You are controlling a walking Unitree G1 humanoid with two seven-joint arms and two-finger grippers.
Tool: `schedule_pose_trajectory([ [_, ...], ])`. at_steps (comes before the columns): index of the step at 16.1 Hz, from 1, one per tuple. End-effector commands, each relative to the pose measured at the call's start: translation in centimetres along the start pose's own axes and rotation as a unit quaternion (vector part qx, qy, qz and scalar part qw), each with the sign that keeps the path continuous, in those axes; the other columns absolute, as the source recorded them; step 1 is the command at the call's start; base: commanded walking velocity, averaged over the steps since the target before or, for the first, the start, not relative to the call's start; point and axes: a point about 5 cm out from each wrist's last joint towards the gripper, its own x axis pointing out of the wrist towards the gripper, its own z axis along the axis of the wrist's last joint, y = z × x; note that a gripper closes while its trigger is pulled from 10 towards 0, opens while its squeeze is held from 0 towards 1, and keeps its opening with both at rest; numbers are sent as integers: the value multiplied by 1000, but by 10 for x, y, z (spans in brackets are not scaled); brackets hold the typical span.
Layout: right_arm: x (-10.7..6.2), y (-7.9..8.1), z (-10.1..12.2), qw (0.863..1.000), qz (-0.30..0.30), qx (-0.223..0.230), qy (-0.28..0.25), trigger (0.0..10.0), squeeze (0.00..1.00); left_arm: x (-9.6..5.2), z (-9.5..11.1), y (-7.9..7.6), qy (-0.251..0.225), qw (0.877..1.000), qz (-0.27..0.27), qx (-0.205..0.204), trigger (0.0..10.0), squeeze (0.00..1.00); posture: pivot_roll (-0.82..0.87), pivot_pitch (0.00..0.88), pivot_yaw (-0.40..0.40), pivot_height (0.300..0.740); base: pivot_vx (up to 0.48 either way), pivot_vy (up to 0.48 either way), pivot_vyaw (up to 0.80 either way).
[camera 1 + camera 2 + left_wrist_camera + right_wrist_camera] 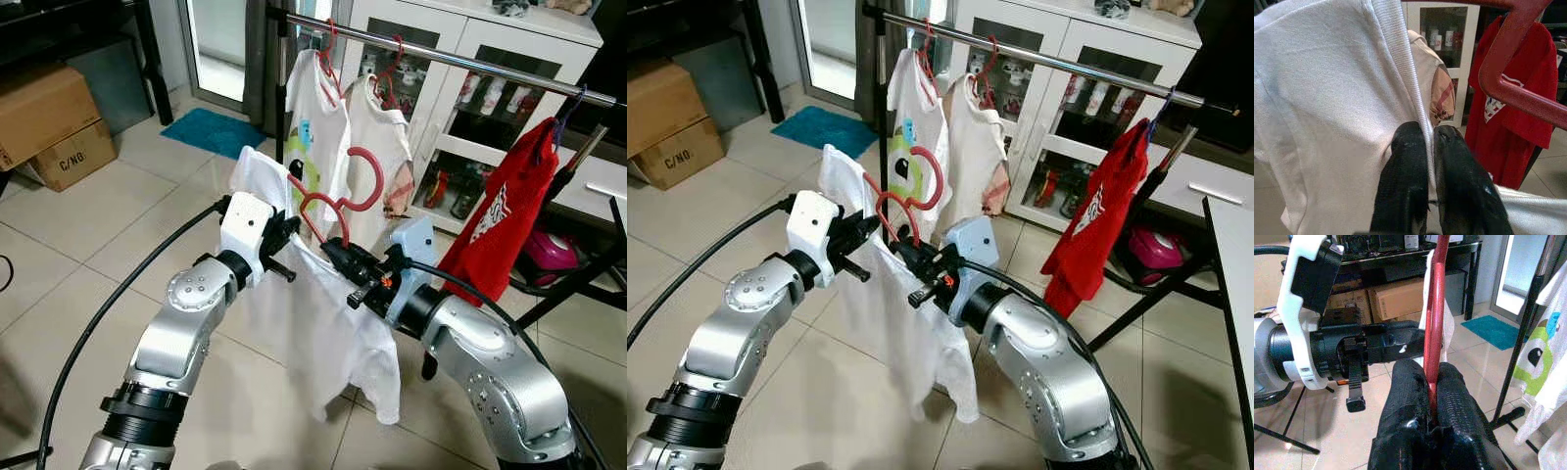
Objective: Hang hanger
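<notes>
A red hanger [380, 176] carrying a white shirt [313, 323] is held up between my two arms, below the metal clothes rail [460, 61]. My left gripper [287, 235] is shut on the shirt's ribbed edge, seen close up in the left wrist view, where the fingers [1405, 181] pinch the white shirt [1327, 98]. My right gripper [335, 249] is shut on the hanger's red bar [1435, 308], which runs up between its pads [1459, 401]. The hook curls upward, short of the rail.
Two white shirts [318, 113] and a red shirt [500, 211] hang on the rail. A white glass-door cabinet [460, 108] stands behind it. Cardboard boxes [44, 113] and a teal mat [211, 127] lie at left. A black cable [118, 294] loops beside my left arm.
</notes>
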Motion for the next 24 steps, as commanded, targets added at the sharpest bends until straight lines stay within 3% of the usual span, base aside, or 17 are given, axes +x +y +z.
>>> schedule_pose_trajectory([
  [1,-4,1,15,999,0,-11,-40,9451,0,1,-5,-1,16,1000,-4,-11,0,0,-26,0,-69,740,0,0,0],
  [2,-5,0,15,999,-1,-7,-41,3059,0,1,-5,1,15,1000,1,-19,0,0,-27,0,-68,740,0,0,0],
  [3,-5,-1,13,999,-10,-12,-33,1098,0,0,-3,2,9,1000,4,-23,0,0,-27,0,-68,740,0,0,0],
  [4,-5,-5,10,999,-26,-21,-22,0,0,0,-1,3,2,1000,3,-24,0,0,-27,0,-68,740,0,0,0],
  [8,-9,-17,-4,997,-57,-39,30,0,0,-6,11,6,-23,1000,0,-17,0,0,-28,0,-63,740,0,0,0],
  [11,-11,-23,-13,991,-77,-81,72,0,0,-13,17,6,-26,999,-18,-4,0,0,-28,0,-67,740,0,0,0],
  [13,-19,-30,-27,976,-62,-147,145,0,0,-18,22,11,-27,1000,-6,13,0,0,-28,0,-71,740,0,0,0],
  [14,-23,-31,-30,975,-49,-148,155,0,0,-19,24,16,-27,999,10,20,0,0,-28,0,-71,740,0,0,0],
  [17,-40,-35,-36,973,-2,-155,172,0,0,-24,33,48,-29,994,98,48,0,0,-37,0,-67,740,0,0,0],
  [19,-50,-35,-32,977,33,-140,156,0,0,-31,37,74,-6,982,163,95,0,0,-42,0,-60,740,0,0,0],
  [22,-61,-38,-31,979,60,-124,148,0,0,-40,39,97,11,967,226,117,0,0,-43,0,-54,740,0,0,0],
  [24,-66,-37,-30,985,78,-88,125,0,0,-49,35,113,17,952,283,112,0,0,-42,0,-52,740,0,0,0],
])
